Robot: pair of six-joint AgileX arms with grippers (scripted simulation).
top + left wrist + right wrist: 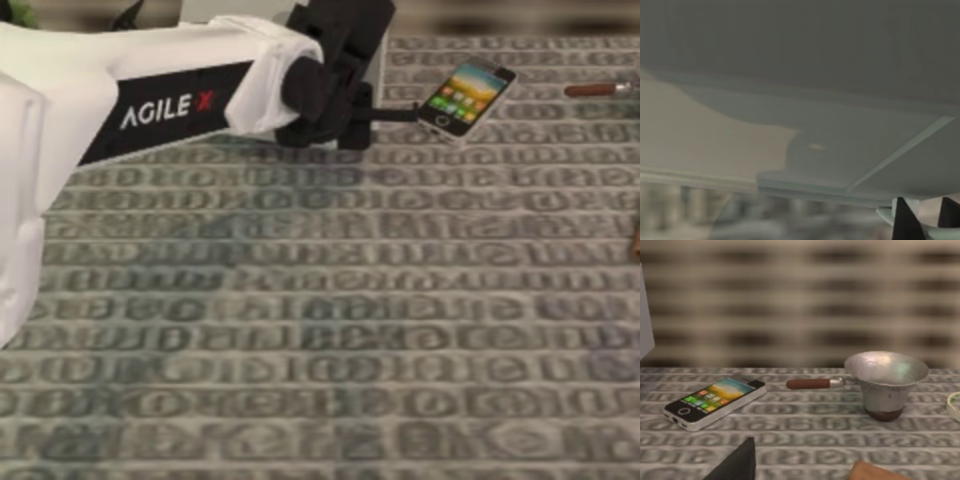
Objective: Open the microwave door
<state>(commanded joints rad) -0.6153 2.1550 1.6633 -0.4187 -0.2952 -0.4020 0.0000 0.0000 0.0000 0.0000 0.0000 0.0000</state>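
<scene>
The silver-white microwave (235,8) stands at the table's far edge, mostly out of the top view. My left arm reaches across to it from the left. My left gripper (362,100) is at the grey edge of the microwave door (377,55). In the left wrist view the pale door (840,140) fills the picture from very close. My left gripper (925,210) has its two dark fingers on either side of a pale handle piece (935,232) of the door. My right arm is out of the top view, and only a dark part of my right gripper (737,465) shows.
A smartphone (466,96) (715,401) lies right of the left gripper. A metal pot (887,382) with a brown handle (595,90) stands farther right. A brown object (637,240) (880,472) sits at the right edge. The table wears a patterned grey cloth.
</scene>
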